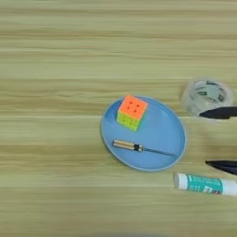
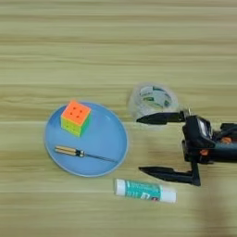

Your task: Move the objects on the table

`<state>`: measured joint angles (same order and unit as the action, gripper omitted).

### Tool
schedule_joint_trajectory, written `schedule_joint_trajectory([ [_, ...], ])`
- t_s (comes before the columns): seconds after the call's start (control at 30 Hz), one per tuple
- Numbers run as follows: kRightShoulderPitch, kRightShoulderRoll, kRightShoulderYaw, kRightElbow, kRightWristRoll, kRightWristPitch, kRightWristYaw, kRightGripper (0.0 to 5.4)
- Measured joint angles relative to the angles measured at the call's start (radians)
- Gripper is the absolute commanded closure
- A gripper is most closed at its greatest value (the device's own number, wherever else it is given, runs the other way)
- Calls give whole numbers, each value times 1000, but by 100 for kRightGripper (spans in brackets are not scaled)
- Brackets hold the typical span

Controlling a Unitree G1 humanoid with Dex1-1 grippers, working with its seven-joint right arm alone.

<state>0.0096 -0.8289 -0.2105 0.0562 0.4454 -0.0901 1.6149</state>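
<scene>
- The right gripper comes in from 3 o'clock with its 2 black fingers spread wide and holding nothing; the tips point toward 9 o'clock.
- The upper finger overlaps the near edge of the clear tape roll; I cannot tell whether it touches. The roll lies flat at about 12 o'clock from the gap between the tips.
- The lower finger sits just above the white glue stick, which lies at about 6 o'clock from the gap. Its long axis runs roughly 9 to 3 o'clock, nearly parallel to the fingers, white cap toward 9.
- In my judgement, roll and stick are about equally close, so the next move turns on a small shift toward 12 or toward 6.
- The blue plate lies at 9 o'clock, apart from the tips. On it, the puzzle cube sits toward 11 o'clock and the thin screwdriver lies across the near part.
- The stick's teal label carries print too small to read; marks inside the roll are also unreadable.
- All rests on the wooden table.
</scene>
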Motion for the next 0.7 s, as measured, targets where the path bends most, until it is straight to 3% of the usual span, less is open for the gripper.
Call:
schedule_joint_trajectory([
  [0.37,38,-11,118,86,-149,-213,0,5],
  [0.7,47,-19,162,161,-213,-313,-1,5],
])
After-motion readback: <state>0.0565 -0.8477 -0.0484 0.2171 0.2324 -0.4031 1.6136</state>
